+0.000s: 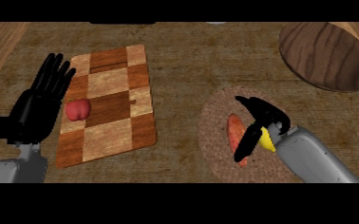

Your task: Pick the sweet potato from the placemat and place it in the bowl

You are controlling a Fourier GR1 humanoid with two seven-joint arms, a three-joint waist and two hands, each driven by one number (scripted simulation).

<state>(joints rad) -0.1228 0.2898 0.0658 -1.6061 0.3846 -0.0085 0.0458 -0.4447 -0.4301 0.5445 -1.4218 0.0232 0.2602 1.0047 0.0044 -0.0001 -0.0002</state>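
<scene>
Two hands: both mine, coming up from the lower edge of the frame, one at each side.
Right hand [261, 118]: lower right of the frame, over the round woven placemat [214, 123]; my thumb reaches down and to the left, lying across the sweet potato, fingers out toward the upper left. They look fairly straight, not curled round the vegetable, so I read this hand as open.
Sweet potato [236, 132]: orange, long, lying on the placemat beneath my right thumb, partly hidden by it.
Yellow piece [267, 141]: just by my right wrist; I cannot tell what it is.
Left hand [38, 102]: far left of the frame, open, fingers straight and pointing up, resting beside the board.
Cutting board [108, 107]: chequered wood, left of centre, tilted slightly.
Red vegetable [78, 109]: on the left edge of the board, just beside my left palm; it looks like a pepper.
Bowl [321, 54]: dark wooden, upper right of the frame, cut off by the right edge, well apart from the placemat.
Counter [182, 71]: brown, mottled, under everything.
</scene>
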